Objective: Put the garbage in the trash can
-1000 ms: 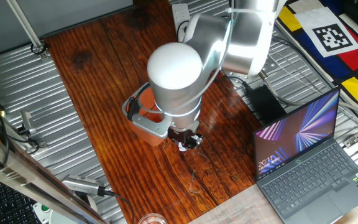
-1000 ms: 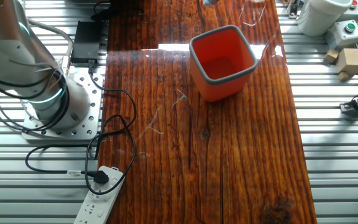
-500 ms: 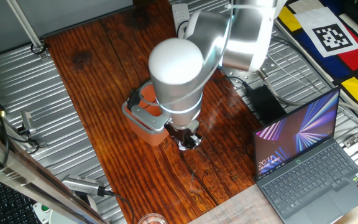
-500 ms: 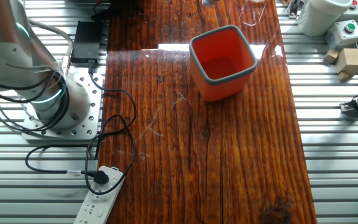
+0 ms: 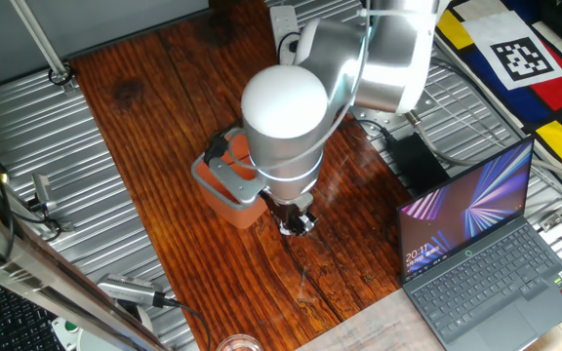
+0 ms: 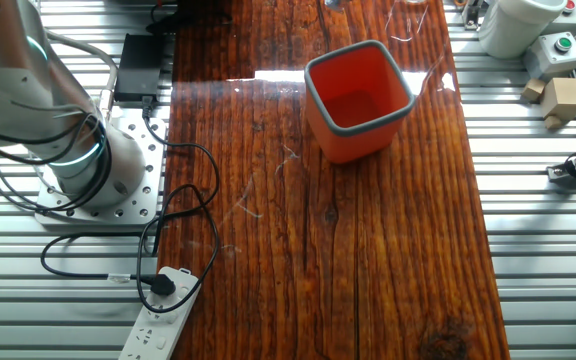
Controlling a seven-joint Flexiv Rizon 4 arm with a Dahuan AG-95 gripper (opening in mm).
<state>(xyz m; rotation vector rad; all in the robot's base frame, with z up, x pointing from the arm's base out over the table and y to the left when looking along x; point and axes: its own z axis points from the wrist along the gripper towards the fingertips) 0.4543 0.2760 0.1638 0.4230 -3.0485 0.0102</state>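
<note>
The trash can (image 6: 359, 97) is a terracotta-orange pot on the wooden table; its inside shows no paper. In one fixed view only its left rim and wall (image 5: 224, 185) show, the rest hidden under my arm's big silver wrist joint (image 5: 283, 122). My gripper (image 5: 299, 222) hangs below that joint, just right of the pot and close above the wood. It looks small and dark from above, its jaws nearly closed, and I cannot tell whether it holds anything. The white paper garbage shows in neither view. The gripper is out of the other fixed view.
An open laptop (image 5: 481, 252) sits at the table's right front. A black power brick (image 5: 415, 161) and cables lie beside it. The arm's base (image 6: 88, 170), a power strip (image 6: 158, 320) and a black cable lie left of the wood. A clear glass (image 5: 234, 343) stands at the near edge.
The wrist joint and gripper have turned slightly in place. The pot has not moved.
</note>
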